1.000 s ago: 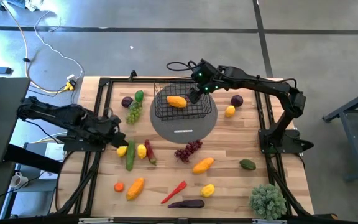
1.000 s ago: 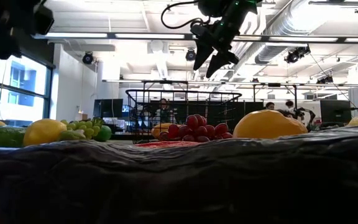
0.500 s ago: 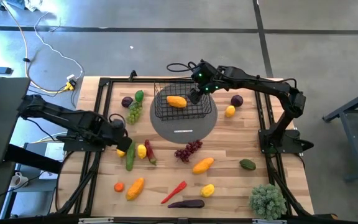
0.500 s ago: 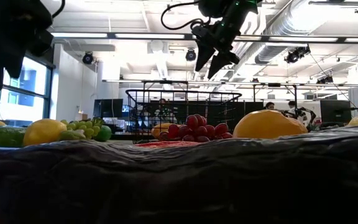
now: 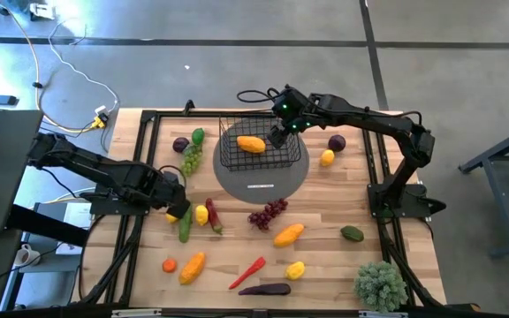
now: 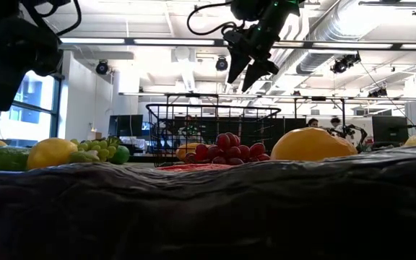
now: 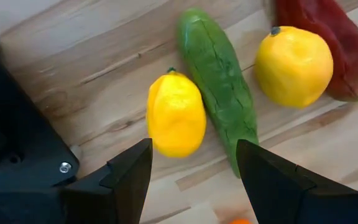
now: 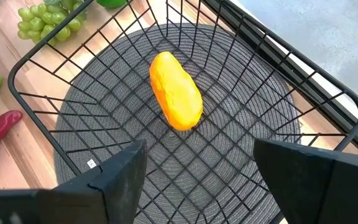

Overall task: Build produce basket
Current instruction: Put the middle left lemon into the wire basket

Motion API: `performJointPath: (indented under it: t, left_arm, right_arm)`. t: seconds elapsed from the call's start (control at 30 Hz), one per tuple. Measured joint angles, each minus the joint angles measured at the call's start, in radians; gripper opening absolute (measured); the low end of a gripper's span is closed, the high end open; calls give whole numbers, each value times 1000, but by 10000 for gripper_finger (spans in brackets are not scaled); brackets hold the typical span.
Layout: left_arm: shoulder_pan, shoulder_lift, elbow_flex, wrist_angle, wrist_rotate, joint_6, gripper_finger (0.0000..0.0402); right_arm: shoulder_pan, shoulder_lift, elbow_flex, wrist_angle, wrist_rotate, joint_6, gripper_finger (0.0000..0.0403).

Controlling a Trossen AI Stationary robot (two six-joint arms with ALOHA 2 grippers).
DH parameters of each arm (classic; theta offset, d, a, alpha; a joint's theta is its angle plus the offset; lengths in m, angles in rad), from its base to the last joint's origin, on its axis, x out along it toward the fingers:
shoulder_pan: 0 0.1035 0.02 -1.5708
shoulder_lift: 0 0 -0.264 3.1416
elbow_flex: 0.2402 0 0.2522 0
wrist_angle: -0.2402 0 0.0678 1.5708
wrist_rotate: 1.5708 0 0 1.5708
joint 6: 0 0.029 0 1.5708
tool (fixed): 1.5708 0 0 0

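The black wire basket (image 5: 259, 147) stands on the grey round mat (image 5: 263, 181) and holds one orange-yellow fruit (image 8: 176, 99). My right gripper (image 5: 275, 139) hangs open above the basket's right end, well above its rim in the low view (image 6: 245, 71). My left gripper (image 5: 175, 210) is open and low over the table's left part. Its fingers are still above a yellow lemon (image 7: 176, 121), not yet around it. The lemon lies on the wood beside a green cucumber (image 7: 219, 87), a second lemon (image 7: 294, 65) and a red chilli (image 7: 328, 43).
More produce lies scattered on the wood: green grapes (image 5: 189, 159), purple grapes (image 5: 268, 213), an orange fruit (image 5: 288, 234), a red chilli (image 5: 247, 272) and an eggplant (image 5: 265, 289). A bushy potted plant (image 5: 380, 284) stands at the near right corner. A black frame borders the table.
My left gripper has come down and a little toward the table's near edge, closing in on the lemon beside the cucumber. The left arm drops lower in the low view. Nothing on the table has moved.
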Motion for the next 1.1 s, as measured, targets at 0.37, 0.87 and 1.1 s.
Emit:
performJointPath:
  t: [0.37,0.87,1.1]
  left_arm:
    - [0,95,0,1,9,16,223]
    - [0,197,0,6,42,8,223]
    - [0,226,0,38,42,8,223]
  right_arm:
    - [0,0,0,-4,0,0,275]
    - [0,1,0,-21,0,0,275]
    - [0,1,0,-21,0,0,275]
